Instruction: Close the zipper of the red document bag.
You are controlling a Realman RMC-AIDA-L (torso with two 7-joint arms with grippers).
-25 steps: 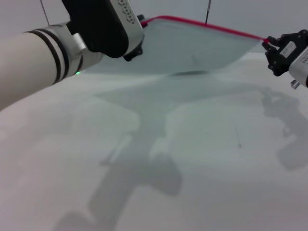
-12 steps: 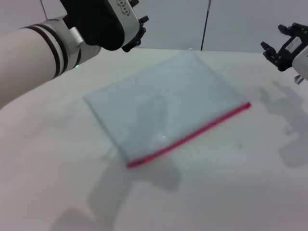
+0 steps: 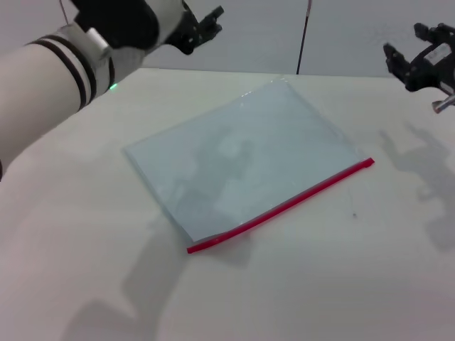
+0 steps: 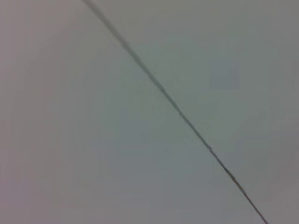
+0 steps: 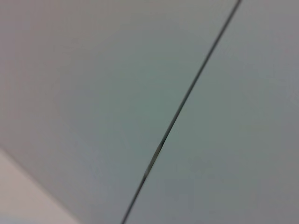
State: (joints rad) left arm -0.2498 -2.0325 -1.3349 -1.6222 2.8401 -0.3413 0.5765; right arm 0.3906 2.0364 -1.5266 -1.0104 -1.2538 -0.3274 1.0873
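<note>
The red document bag lies flat on the white table, a pale translucent pouch turned at an angle. Its zipper is the red strip along the edge nearest me, running from front left to the right. My left gripper is raised above the table's far left, open and holding nothing, well clear of the bag. My right gripper hovers at the far right, open and empty too. Neither wrist view shows the bag or any fingers.
The white table stretches around the bag on every side. A grey wall with a thin dark vertical seam stands behind it. Both wrist views show that plain wall and seam, the right one also a bit of the white table.
A second ago both grippers held the bag up by its red edge. They let go, the bag dropped flat onto the table, and both grippers drew up and outward.
</note>
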